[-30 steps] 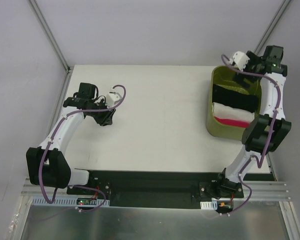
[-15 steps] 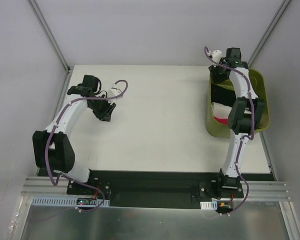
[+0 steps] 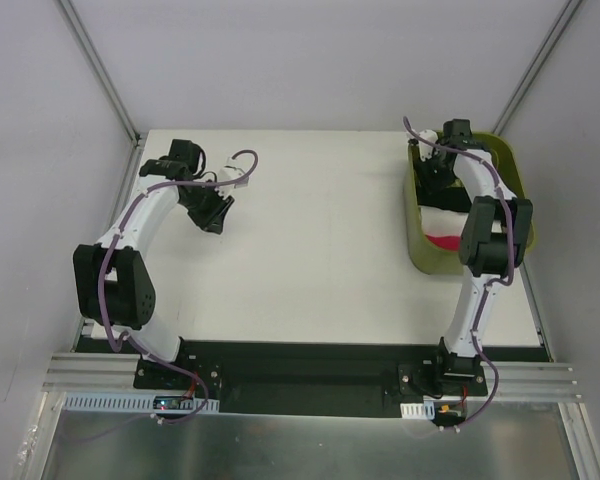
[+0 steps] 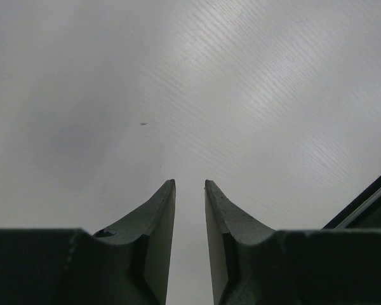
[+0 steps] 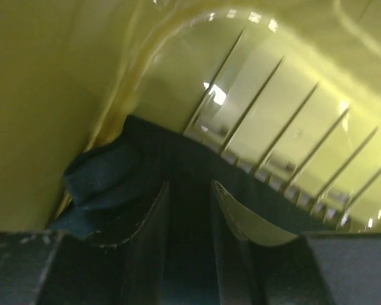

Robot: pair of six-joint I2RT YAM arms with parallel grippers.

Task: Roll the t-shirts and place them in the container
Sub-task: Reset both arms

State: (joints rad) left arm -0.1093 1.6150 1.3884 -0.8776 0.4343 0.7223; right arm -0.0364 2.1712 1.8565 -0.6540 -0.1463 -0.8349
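Observation:
A black t-shirt lies bunched against the ribbed wall inside a yellow-green bin. My right gripper reaches down into the bin's far left corner. In the right wrist view that gripper has its fingers drawn close together, with a fold of the black cloth between them. A white t-shirt and a red one lie in the same bin, partly behind the right arm. My left gripper hovers over the bare white table at the far left. Its fingers stand slightly apart and hold nothing.
The bin's smooth inner wall stands close on the left of the right gripper. The white table spreads between the two arms. A dark rail shows at the right edge of the left wrist view.
The right arm swung left and down from above the bin's far rim into the bin, and its fingers closed from wide open onto the black cloth. The left arm drifted slightly further back.

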